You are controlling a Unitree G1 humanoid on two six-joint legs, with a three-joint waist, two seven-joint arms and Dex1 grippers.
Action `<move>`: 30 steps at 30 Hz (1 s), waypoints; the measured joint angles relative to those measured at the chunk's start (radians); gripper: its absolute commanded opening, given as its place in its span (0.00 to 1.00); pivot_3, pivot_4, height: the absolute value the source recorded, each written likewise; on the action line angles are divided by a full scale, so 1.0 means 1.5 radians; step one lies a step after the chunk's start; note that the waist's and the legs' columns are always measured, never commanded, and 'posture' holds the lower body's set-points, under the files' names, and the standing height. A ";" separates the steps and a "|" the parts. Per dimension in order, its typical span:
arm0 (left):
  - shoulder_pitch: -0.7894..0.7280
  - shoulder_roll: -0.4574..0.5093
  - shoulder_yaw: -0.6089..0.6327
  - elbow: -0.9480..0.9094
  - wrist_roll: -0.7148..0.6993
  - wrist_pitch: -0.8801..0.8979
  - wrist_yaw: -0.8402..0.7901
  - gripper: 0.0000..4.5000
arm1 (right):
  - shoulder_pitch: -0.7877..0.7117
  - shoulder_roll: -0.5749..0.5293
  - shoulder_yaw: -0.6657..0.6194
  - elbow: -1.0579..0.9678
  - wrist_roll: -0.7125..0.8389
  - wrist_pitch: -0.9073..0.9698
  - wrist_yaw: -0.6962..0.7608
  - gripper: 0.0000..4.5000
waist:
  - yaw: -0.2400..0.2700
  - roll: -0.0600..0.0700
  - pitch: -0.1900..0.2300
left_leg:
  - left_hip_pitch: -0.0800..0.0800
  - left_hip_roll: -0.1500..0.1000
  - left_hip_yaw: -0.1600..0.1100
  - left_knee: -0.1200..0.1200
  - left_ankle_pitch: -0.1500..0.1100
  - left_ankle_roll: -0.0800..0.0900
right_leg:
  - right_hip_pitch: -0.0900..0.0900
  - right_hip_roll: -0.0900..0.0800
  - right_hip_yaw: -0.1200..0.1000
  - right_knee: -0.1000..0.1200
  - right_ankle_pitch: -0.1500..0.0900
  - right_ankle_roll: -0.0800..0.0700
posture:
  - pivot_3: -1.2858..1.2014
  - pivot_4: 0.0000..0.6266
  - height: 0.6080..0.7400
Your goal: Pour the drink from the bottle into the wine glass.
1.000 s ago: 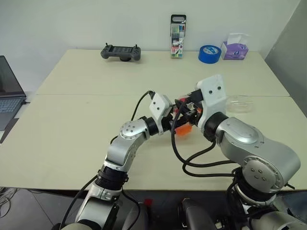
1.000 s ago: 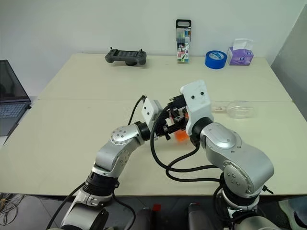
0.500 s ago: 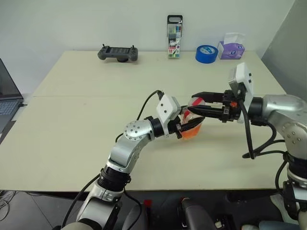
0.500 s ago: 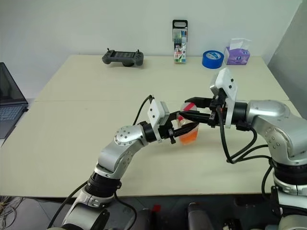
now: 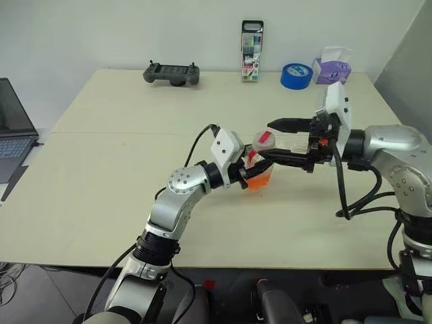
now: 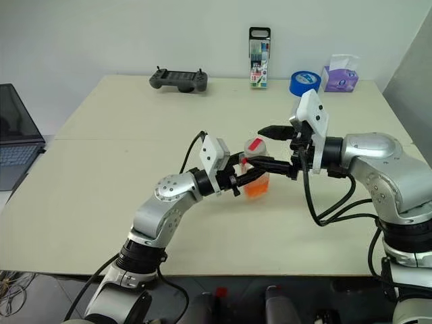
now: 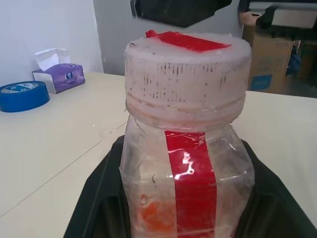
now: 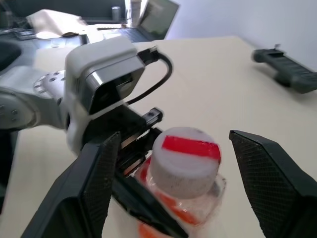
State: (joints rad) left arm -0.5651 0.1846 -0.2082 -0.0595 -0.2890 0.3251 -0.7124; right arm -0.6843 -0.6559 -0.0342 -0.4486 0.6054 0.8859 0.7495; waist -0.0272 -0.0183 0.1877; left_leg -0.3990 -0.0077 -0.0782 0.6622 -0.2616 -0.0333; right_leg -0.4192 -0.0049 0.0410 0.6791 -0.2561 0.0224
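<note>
My left gripper (image 5: 254, 177) is shut on the bottle (image 5: 258, 165), a small clear plastic one with a red label strip (image 7: 190, 183), and holds it upright just above the table. The orange-red drink (image 5: 258, 181) fills its lower part. The red-and-white cap (image 5: 264, 140) is on. My right gripper (image 5: 266, 140) reaches in level from the right and is open, one finger (image 8: 96, 183) on each side of the cap, not touching it. The wine glass is partly hidden behind my right arm.
Along the far edge of the beige table (image 5: 121, 175) stand a black game controller (image 5: 171, 73), a marker pack (image 5: 251, 42), a blue tape roll (image 5: 295, 75) and a purple tissue box (image 5: 330, 67). A laptop (image 5: 13, 128) lies at the left edge.
My right arm has swung out to the right and turned level, and its fingers have spread wider about the cap. My left gripper still holds the bottle in the same place.
</note>
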 measured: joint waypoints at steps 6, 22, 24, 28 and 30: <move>-0.011 -0.015 0.001 0.014 -0.001 -0.004 -0.003 0.42 | 0.073 0.115 -0.031 -0.133 0.027 0.115 -0.206 0.85 | 0.000 0.000 0.000 | 0.000 0.000 -0.001 0.000 0.000 0.000 | 0.000 0.000 0.000 0.001 0.000 0.000 | 0.52 0.24 1.00; -0.019 -0.019 -0.001 0.038 0.008 -0.021 -0.017 0.42 | 0.070 0.352 0.032 -0.287 -0.124 0.304 -0.602 0.85 | -0.002 0.000 0.000 | 0.000 0.000 -0.001 0.000 0.000 0.000 | -0.001 0.000 0.000 0.001 0.000 0.000 | 0.52 0.24 1.00; -0.019 -0.020 -0.001 0.039 0.008 -0.022 -0.019 0.42 | 0.071 0.364 0.041 -0.293 -0.138 0.323 -0.619 0.85 | -0.002 0.000 0.000 | 0.000 0.000 -0.001 0.000 0.000 0.000 | -0.001 0.000 0.000 0.001 0.000 0.000 | 0.52 0.24 1.00; -0.019 -0.021 -0.001 0.041 0.010 -0.021 -0.024 0.42 | 0.075 0.378 0.062 -0.302 -0.158 0.331 -0.630 0.65 | -0.003 0.000 0.000 | 0.000 0.000 -0.001 0.000 0.000 0.000 | -0.001 0.000 0.000 0.001 0.000 0.000 | 0.52 0.24 1.00; -0.019 -0.022 -0.001 0.043 0.010 -0.021 -0.025 0.42 | 0.075 0.378 0.070 -0.303 -0.160 0.329 -0.627 0.51 | -0.003 0.000 0.000 | 0.000 0.000 -0.001 0.000 0.000 0.000 | -0.001 0.000 0.000 0.001 0.000 0.000 | 0.52 0.24 1.00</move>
State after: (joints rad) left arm -0.5936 0.1523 -0.2101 0.0044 -0.2734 0.2930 -0.7493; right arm -0.5718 -0.0883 0.0709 -0.9031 0.3661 1.3796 -0.1912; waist -0.0318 -0.0177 0.1874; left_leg -0.3987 -0.0077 -0.0798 0.6618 -0.2613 -0.0337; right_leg -0.4201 -0.0043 0.0412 0.6799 -0.2562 0.0224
